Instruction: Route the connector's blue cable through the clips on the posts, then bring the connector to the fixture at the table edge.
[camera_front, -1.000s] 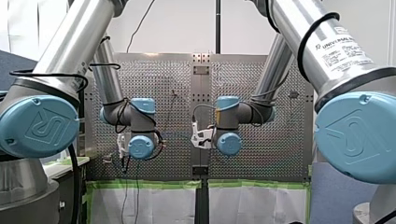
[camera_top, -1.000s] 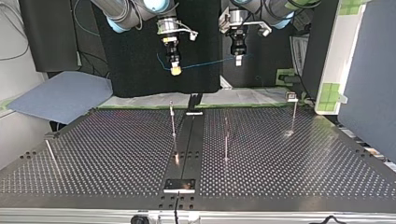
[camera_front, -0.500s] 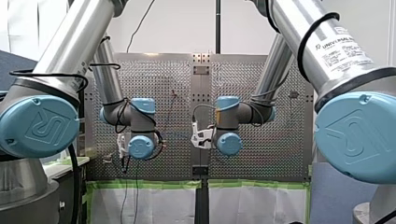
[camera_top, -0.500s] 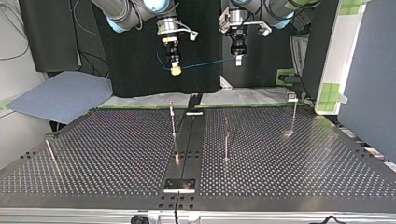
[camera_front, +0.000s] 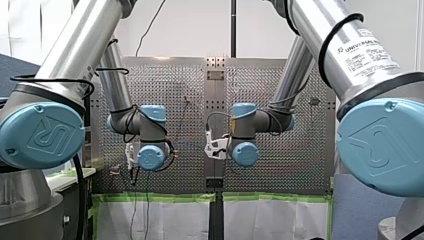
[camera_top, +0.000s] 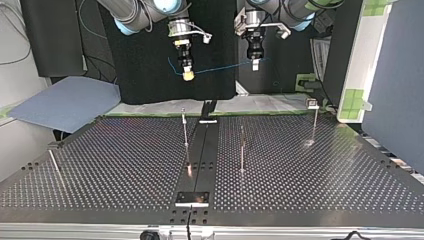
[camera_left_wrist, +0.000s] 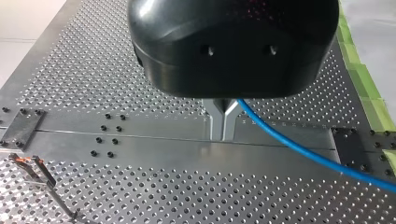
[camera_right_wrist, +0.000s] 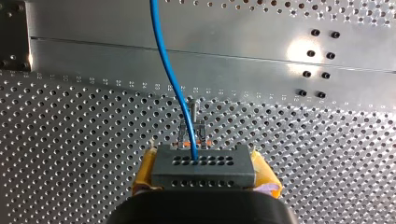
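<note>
Top view, from its left: my right gripper (camera_top: 188, 75) hangs in the air beyond the far edge of the perforated table (camera_top: 100, 170). In the right wrist view its yellow pads (camera_right_wrist: 144, 173) are closed tight on the connector (camera_right_wrist: 203, 169), a grey block with 2 rows of holes. The blue cable (camera_top: 220, 68) leaves the upper row. Ahead of the gripper, a clip-topped post (camera_right_wrist: 192, 122) shows just past the connector.

From the connector the cable runs nearly level through the air, well above the table, to my left gripper (camera_top: 255, 64) at the view's right. A short tail shows past it. In the left wrist view the metal fingers (camera_left_wrist: 215, 122) meet at their tips with no gap, pinching the cable, which trails away beside them.

On the table stand several thin posts. The first post (camera_top: 185, 127) is just left of the dark centre strip. A small plate (camera_top: 192, 198) sits at the strip's near end. The second post (camera_top: 242, 150) is just right of the strip. The third post (camera_top: 315, 120) stands near the far right corner. The cable touches none of them.
</note>
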